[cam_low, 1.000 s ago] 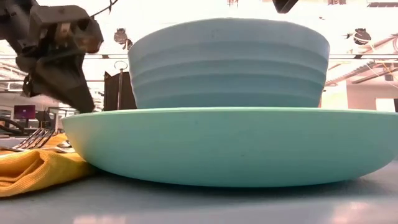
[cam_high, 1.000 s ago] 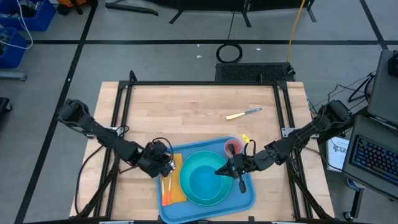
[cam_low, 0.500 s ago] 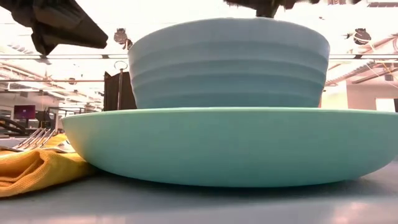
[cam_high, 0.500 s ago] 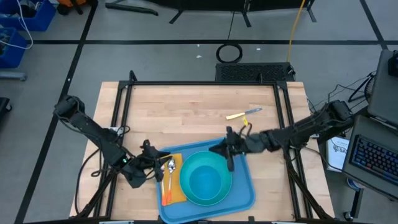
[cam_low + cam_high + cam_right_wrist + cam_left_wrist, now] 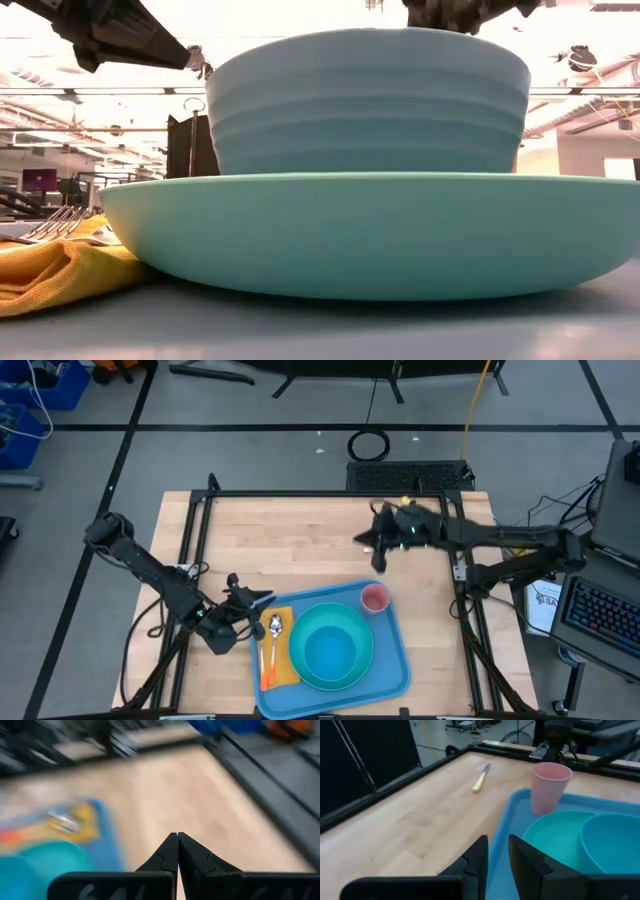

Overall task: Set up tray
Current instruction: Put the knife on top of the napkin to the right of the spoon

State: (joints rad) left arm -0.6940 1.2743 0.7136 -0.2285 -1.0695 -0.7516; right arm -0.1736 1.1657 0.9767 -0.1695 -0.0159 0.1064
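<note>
Blue rimmed tray [image 5: 392, 665], left claw [image 5: 252, 600] slightly parted, empty, right claw [image 5: 377, 562] closed, empty

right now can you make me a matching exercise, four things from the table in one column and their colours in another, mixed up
Things:
1. cup
2. napkin
3. tray
4. bowl

Colours:
A. blue
B. teal
C. pink
D. yellow

Pairs: 1-C, 2-D, 3-A, 4-B
</note>
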